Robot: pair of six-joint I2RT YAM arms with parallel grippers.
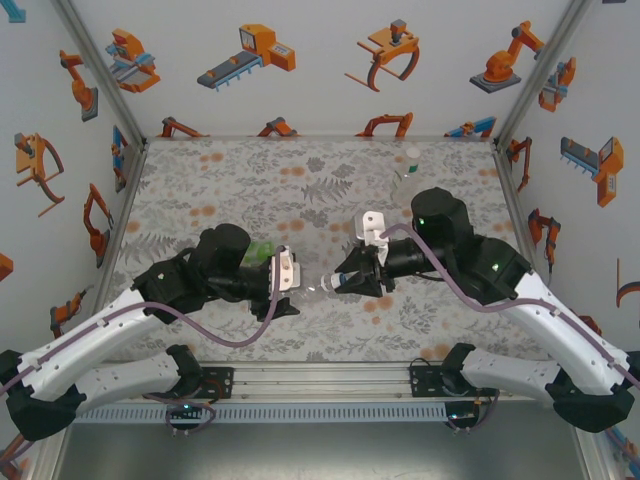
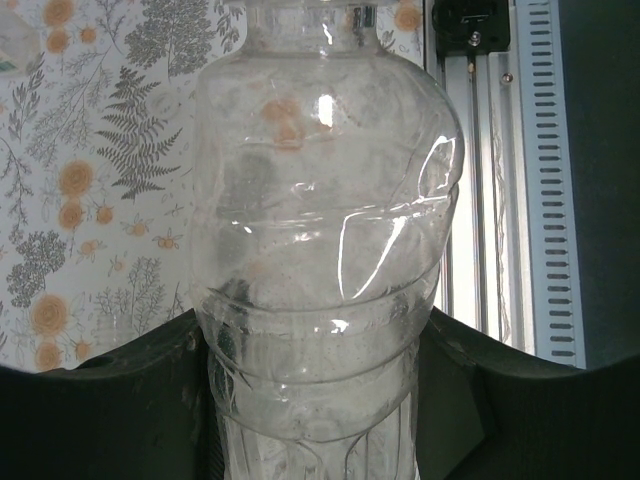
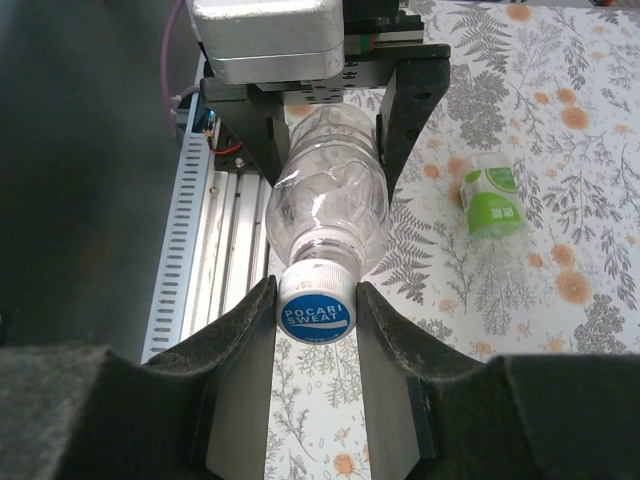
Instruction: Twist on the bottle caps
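Right tool point(image 3: 316, 300) pinching cap point(image 3: 317, 320), left tool point(image 2: 312, 335) clamping bottle point(image 2: 320, 200), front rail point(image 3: 215, 240) close

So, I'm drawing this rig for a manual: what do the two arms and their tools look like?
The left arm and right arm have white lower links and black upper joints with small green lights. A purple cable loops along each. The left tool and right tool have black wedge-shaped fingers and white brackets.

Fern-and-flower tablecloth point(image 1: 250, 190), white walls point(image 1: 320, 95) with orange robot pictures, aluminium rail point(image 1: 320, 380).
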